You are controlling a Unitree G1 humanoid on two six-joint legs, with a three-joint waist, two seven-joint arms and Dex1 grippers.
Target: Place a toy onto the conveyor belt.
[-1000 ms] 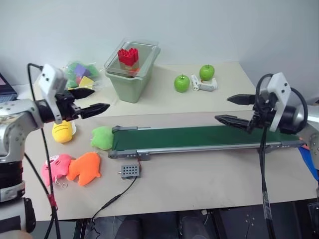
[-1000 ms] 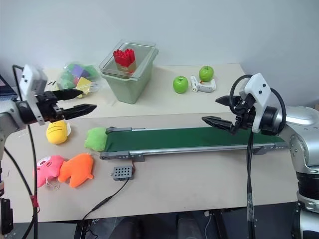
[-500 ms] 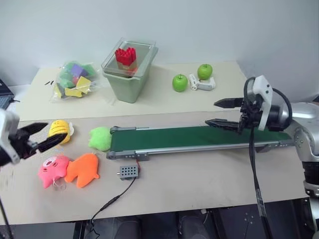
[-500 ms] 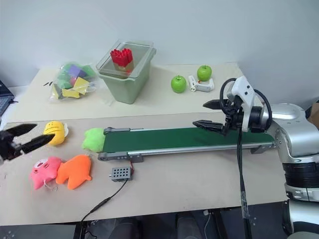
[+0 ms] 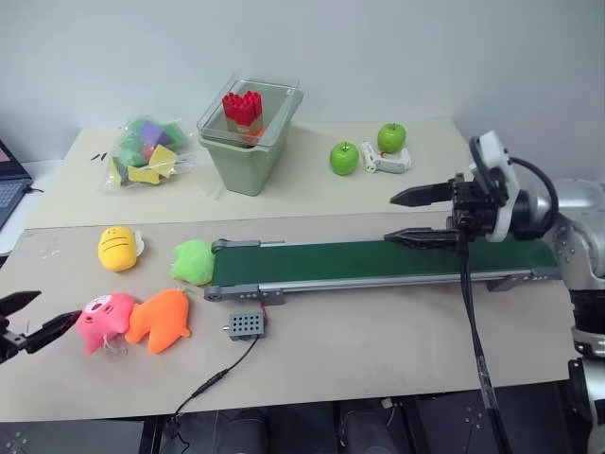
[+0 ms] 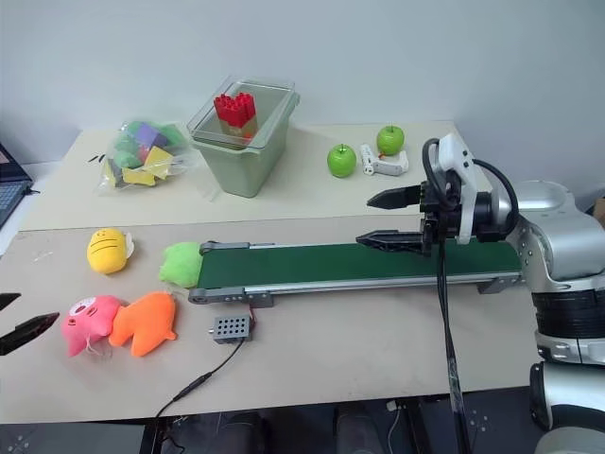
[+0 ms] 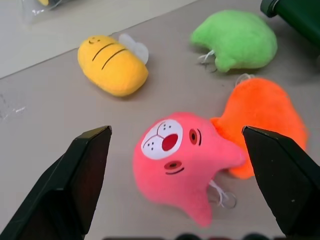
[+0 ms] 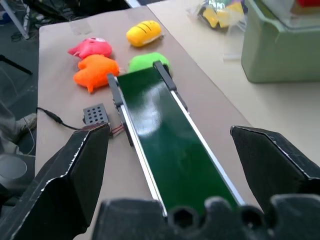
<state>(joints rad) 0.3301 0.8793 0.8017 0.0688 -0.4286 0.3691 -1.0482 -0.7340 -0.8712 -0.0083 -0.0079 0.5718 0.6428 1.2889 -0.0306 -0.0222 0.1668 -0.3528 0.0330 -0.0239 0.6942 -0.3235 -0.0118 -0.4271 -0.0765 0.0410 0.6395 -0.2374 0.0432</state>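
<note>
Left hand (image 5: 33, 322) has dropped from up by the yellow plush (image 5: 118, 249) to a little way above the counter, fingers wide apart and empty, just short of the pink toy (image 7: 180, 162) lying beside the orange plush (image 5: 161, 320), while the right hand (image 5: 416, 216), also open, hovers over the conveyor belt (image 5: 378, 260).

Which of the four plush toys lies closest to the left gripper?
The pink plush, face up beside the orange plush. The open left gripper is right at it; the yellow and green ones lie farther off.
</note>
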